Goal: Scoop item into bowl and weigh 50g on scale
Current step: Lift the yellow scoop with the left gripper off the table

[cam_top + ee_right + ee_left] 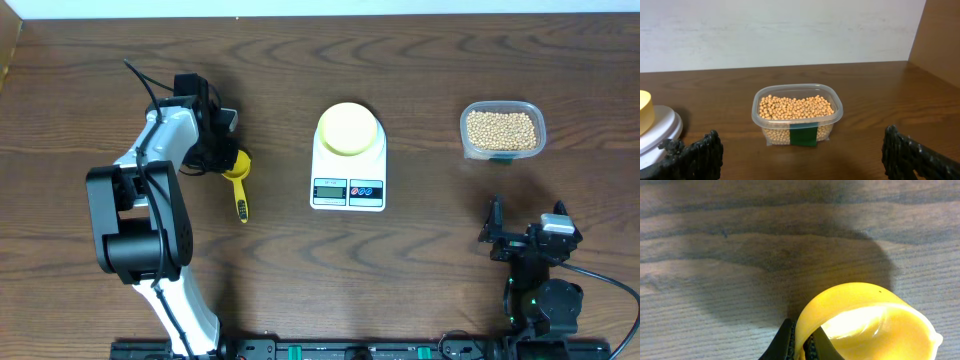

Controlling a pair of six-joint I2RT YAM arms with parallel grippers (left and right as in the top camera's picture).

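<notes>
The beans (501,128) fill a clear tub (541,120) at the far right; they also show in the right wrist view (795,106). The pale yellow-green bowl (348,128) stands on the white scale (348,192) at the middle. My left gripper (224,150) is at the far left, shut on the cup wall of a yellow scoop (240,190) that lies on the table. The left wrist view shows the fingers (801,344) pinching the scoop's rim (860,315). My right gripper (527,222) is open and empty, in front of the tub (836,111).
A green label (803,136) is on the tub's front. The bowl's edge (644,112) and the scale's plate (660,127) show at the left of the right wrist view. A white wall runs behind the table's far edge.
</notes>
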